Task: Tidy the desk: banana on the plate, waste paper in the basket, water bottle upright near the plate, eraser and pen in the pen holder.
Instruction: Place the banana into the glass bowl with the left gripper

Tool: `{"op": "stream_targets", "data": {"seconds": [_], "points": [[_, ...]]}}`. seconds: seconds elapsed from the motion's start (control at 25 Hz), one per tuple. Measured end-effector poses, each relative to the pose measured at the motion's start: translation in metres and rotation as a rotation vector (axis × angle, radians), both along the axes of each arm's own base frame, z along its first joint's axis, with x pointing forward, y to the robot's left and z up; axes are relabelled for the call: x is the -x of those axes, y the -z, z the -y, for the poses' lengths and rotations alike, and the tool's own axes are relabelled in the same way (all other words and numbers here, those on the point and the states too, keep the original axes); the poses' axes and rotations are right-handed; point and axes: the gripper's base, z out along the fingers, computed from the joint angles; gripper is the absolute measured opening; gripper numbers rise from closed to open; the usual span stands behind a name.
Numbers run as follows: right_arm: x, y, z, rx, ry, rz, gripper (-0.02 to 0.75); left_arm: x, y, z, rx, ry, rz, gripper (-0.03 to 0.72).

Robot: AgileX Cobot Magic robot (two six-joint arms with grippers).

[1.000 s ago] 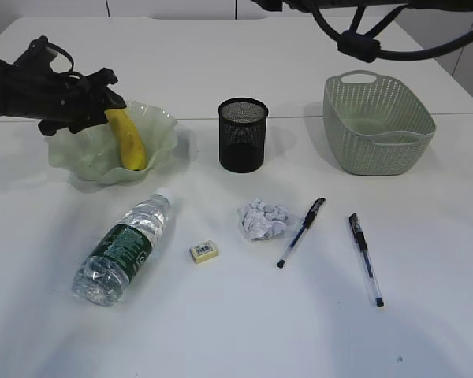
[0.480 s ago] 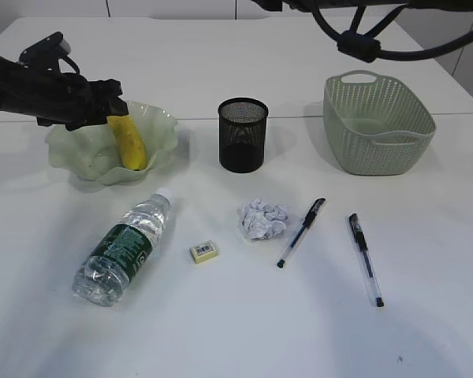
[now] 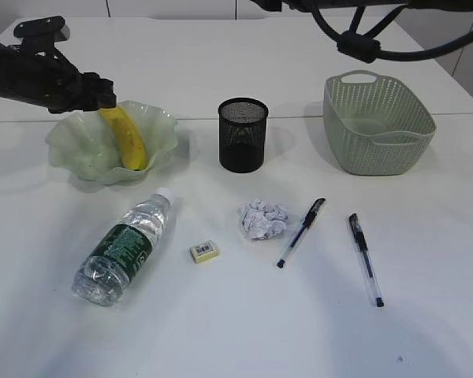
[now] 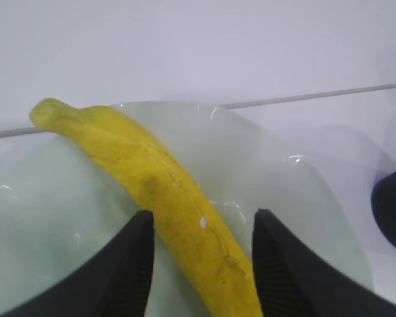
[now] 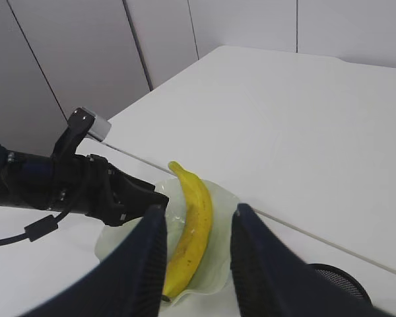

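The yellow banana (image 3: 128, 142) lies in the pale green wavy plate (image 3: 167, 130) at the back left. My left gripper (image 3: 104, 98) is open just above the banana's stem end, its fingers (image 4: 201, 214) spread on either side of the banana (image 4: 165, 191) without touching it. My right gripper (image 5: 198, 211) is open and empty, high above the table, looking down at the banana (image 5: 191, 231). The water bottle (image 3: 124, 248) lies on its side. The eraser (image 3: 203, 251), crumpled paper (image 3: 262, 219) and two pens (image 3: 301, 232) (image 3: 365, 258) lie on the table.
The black mesh pen holder (image 3: 242, 134) stands at the back middle and the green basket (image 3: 377, 122) at the back right. The right arm and its cables (image 3: 355, 39) hang across the top of the exterior view.
My left gripper has moved up slightly, still open over the banana. The banana still rests in the plate.
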Motion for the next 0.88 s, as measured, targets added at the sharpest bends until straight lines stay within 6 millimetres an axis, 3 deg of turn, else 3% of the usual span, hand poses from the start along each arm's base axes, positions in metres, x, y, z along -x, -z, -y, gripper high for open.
{"op": "stream_targets", "data": {"seconds": [0.16,0.56,0.88], "points": [[0.0,0.0,0.0,0.0,0.0,0.0,0.251,0.002,-0.005,0.002,-0.1,0.057,0.028,0.344],[0.0,0.0,0.0,-0.007,0.002,-0.002,0.251,0.012,-0.021,0.032,-0.359,0.252,0.12,0.344],[0.0,0.0,0.0,-0.007,-0.001,-0.003,0.251,0.01,-0.024,0.032,-0.353,0.212,0.137,0.344]]}}
